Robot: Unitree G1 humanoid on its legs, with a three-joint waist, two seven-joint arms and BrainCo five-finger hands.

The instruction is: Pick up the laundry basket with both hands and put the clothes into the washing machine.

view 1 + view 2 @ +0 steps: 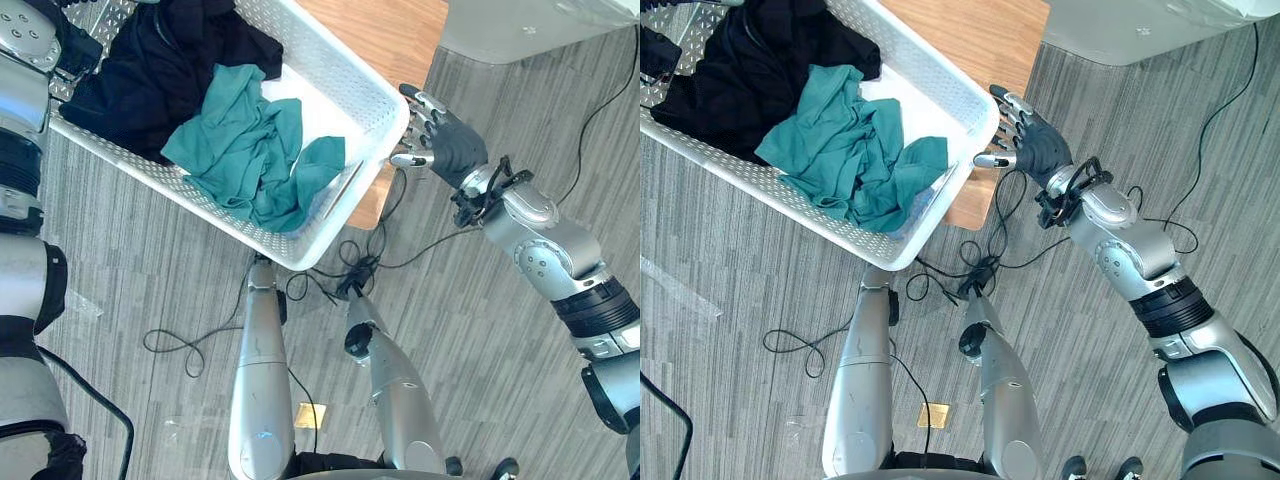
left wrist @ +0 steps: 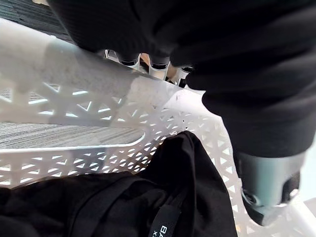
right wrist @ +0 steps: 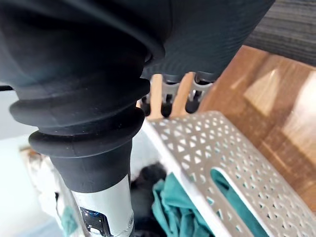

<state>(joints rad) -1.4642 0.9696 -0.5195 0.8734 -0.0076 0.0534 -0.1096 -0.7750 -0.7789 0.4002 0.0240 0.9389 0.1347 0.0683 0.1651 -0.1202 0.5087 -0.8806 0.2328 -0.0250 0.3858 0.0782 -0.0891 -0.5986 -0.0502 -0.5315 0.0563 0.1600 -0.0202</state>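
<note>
White perforated plastic: the laundry basket (image 1: 345, 70) sits at an angle on a wooden board (image 1: 390, 30), with one corner out over the grey plank floor (image 1: 150, 290). Inside it, a black garment (image 1: 160, 60) lies at my left end and a crumpled teal garment (image 1: 255, 150) lies towards the right end.

The one piece of writing I can find is a black sewn-in label (image 2: 165, 224) with white lettering on the black garment. It is cut off at the frame edge.

My right hand (image 1: 445, 140) hovers just beside the basket's right end, fingers straight and spread, holding nothing. The thumb tip is near the rim, but I cannot tell whether it touches. Teal cloth shows through the handle slot (image 3: 247, 192) in that end wall.

My left hand (image 2: 232, 69) is at the far left rim, which blocks my view, so I cannot tell whether it grips. A pale grey box (image 1: 530, 30) stands beyond the board.
</note>
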